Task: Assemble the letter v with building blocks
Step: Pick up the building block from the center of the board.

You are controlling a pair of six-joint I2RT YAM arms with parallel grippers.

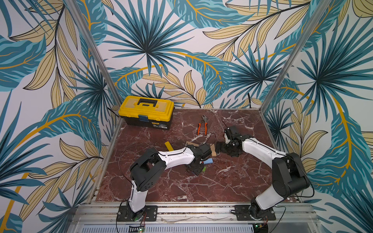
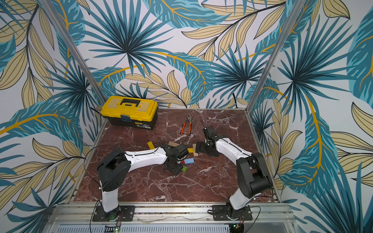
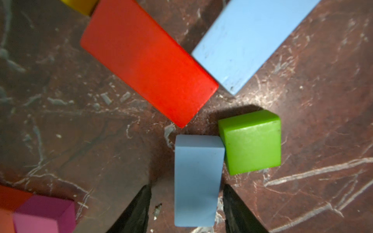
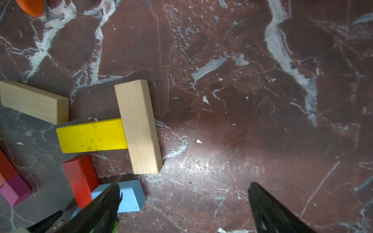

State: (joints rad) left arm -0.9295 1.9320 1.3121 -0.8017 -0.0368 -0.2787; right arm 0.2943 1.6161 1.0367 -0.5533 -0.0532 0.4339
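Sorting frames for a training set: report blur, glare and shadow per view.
Left wrist view: soft focus, red rectangular wooden block and green wooden cube fuzzy-edged, the cube casting a dark shadow. Right wrist view: sharper, a pale glare patch on the red-brown marble tabletop, dimmer toward the magenta wooden cube. Both top views: evenly lit, aluminium frame posts splayed by the wide-angle lens.

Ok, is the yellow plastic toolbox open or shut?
Shut. The yellow plastic toolbox has its lid flush on the black base, front latch down, in both top views.
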